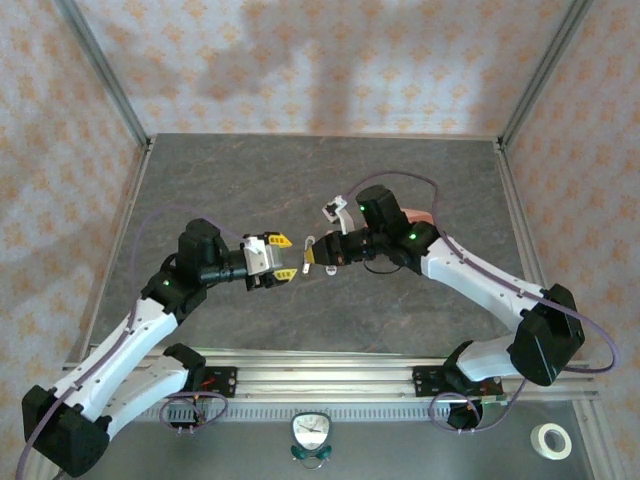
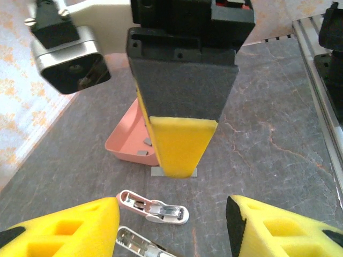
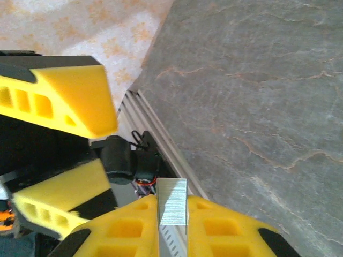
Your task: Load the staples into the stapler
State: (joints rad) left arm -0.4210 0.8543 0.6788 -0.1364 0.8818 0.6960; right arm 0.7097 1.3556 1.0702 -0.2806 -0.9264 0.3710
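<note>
A dark grey, stone-patterned surface (image 1: 300, 180) with pale veins sits inside a three-sided enclosure. The back wall (image 1: 330, 60), left wall (image 1: 50, 160) and right wall (image 1: 595, 170) are covered in cream paper printed with small orange floral motifs. Slanted silver metal posts (image 1: 105, 70) frame the back corners. Soft grey shadows (image 1: 300, 70) fall across the back wall. A ribbed aluminium rail (image 1: 330, 375) runs along the near edge.

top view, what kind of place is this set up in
Most likely a robot lab test cell. A left arm and a right arm are bolted to a metal rail at the near edge of a grey table, patterned panels wall it in, and a roll of tape lies nearby.
</note>
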